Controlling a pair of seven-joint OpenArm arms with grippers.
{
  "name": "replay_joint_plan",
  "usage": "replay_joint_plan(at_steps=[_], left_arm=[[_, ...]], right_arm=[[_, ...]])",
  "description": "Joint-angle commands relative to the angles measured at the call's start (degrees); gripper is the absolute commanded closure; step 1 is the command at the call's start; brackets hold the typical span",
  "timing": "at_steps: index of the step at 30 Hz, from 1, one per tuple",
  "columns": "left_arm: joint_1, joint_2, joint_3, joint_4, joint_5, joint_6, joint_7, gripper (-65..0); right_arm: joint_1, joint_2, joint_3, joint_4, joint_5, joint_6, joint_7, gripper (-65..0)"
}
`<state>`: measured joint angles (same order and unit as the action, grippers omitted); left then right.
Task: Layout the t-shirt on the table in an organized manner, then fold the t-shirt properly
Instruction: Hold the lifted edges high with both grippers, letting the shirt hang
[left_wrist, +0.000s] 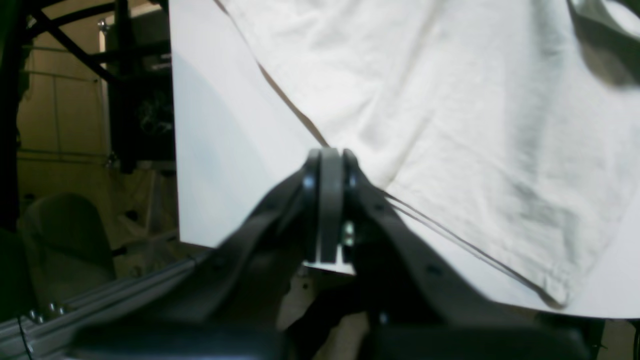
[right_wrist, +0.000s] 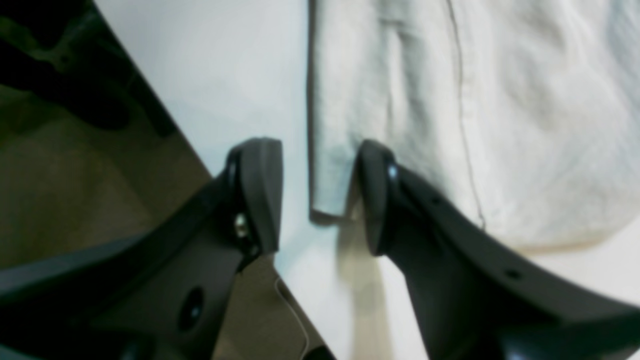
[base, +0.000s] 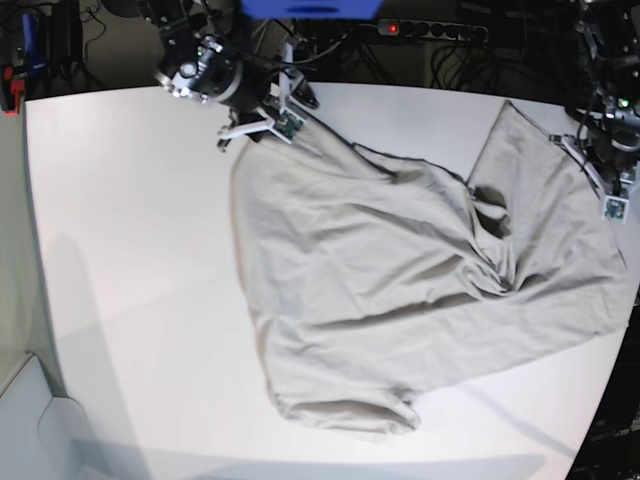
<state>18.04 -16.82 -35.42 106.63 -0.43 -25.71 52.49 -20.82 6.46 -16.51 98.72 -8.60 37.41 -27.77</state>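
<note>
Because the shirt (base: 370, 250) lies wrinkled on the table (base: 130, 250), I judge it is still the laying-out step. The left gripper (left_wrist: 330, 155) is closed, empty; the right gripper (right_wrist: 320, 145) is open over cloth, and should next grasp the edge.

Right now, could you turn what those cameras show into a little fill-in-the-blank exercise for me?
The t-shirt lies spread on a table whose top is coloured ____.
The left hand is ____, with its fingers together.
The right hand is ____, with its fingers apart.
In the base view, the arm on the picture's left side carries the ____ hand.

Missing words: white; shut; open; right.
</note>
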Motion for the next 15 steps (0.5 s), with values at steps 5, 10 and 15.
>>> replay_joint_plan(at_steps=[5,10,15], left_arm=[[-0.5,-0.8,-0.4,1.1,0.1,0.2,-0.8,-0.1],[-0.5,-0.8,-0.4,1.1,0.1,0.2,-0.8,-0.1],[-0.5,-0.8,-0.4,1.1,0.1,0.2,-0.8,-0.1]], right_arm=[[1.2,-0.2,0.0,-0.2,0.1,-0.5,0.1,-25.6],[2.5,-0.2,0.0,-3.8,0.2,-0.3,0.1,-15.6],[2.5,-0.1,0.0,-3.9,0.2,-0.3,0.1,0.0]])
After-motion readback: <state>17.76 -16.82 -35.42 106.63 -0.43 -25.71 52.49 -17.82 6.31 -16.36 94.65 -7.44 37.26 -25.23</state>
